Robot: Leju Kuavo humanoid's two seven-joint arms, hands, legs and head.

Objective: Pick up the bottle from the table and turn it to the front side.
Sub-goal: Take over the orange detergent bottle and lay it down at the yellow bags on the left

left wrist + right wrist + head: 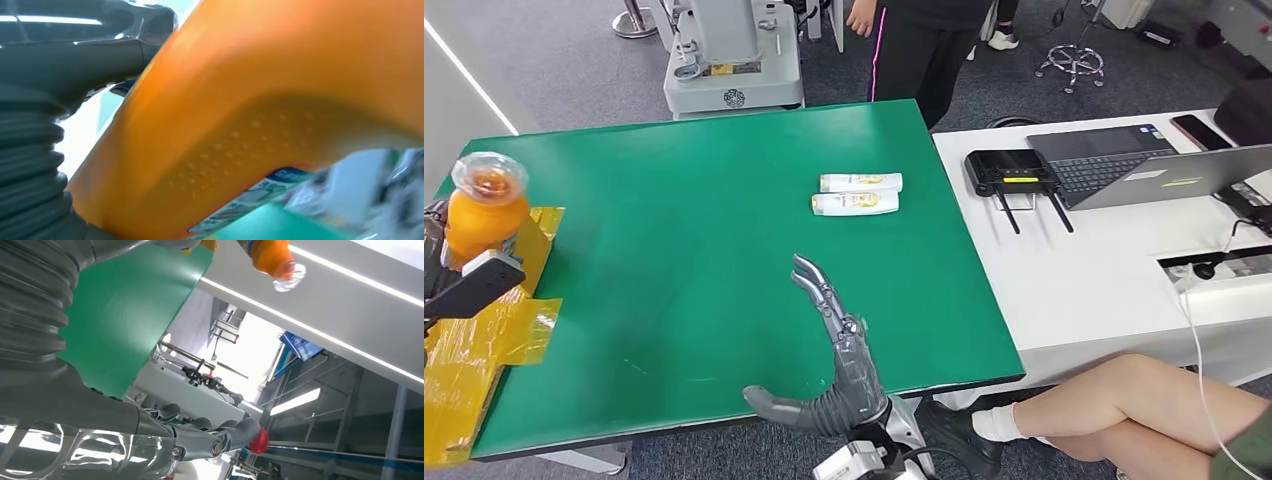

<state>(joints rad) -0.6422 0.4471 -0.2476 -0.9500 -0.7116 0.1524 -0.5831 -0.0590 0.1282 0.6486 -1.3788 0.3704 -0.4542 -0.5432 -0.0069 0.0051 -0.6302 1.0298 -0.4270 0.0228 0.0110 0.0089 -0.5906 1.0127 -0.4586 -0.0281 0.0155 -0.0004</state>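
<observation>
Bottle (484, 207), orange with a clear cap end, at the far left of the head view, upright over the left edge of the green tabletop (684, 260), above crinkled yellow film (484, 350). Gripped by the left hand (464, 285), seen as dark parts at the left edge of that frame just below the bottle; in the left wrist view, orange body (280, 100) pressed close against the grey thumb (85, 45), with a dimpled patch and a blue-and-white label edge toward the lower right.

Right hand (829, 320) low in the middle of the head view, stretched out flat over the tabletop's near part, fingers apart and pointing up the frame, thumb out toward lower left, holding nothing. In the right wrist view, dark fingers (220, 432) along the lower middle of the frame, green tabletop at upper left, orange bottle at the top centre.

Two white tubes (858, 193) lying side by side, touching or nearly so, right of centre on the green surface, well apart from both hands. To the right, a white desk (1104, 270) with a black router (1011, 171) and an open laptop (1144, 165). Person in dark trousers (919, 50) at the top centre; another person's bare crossed legs (1124, 410) at the lower right.
</observation>
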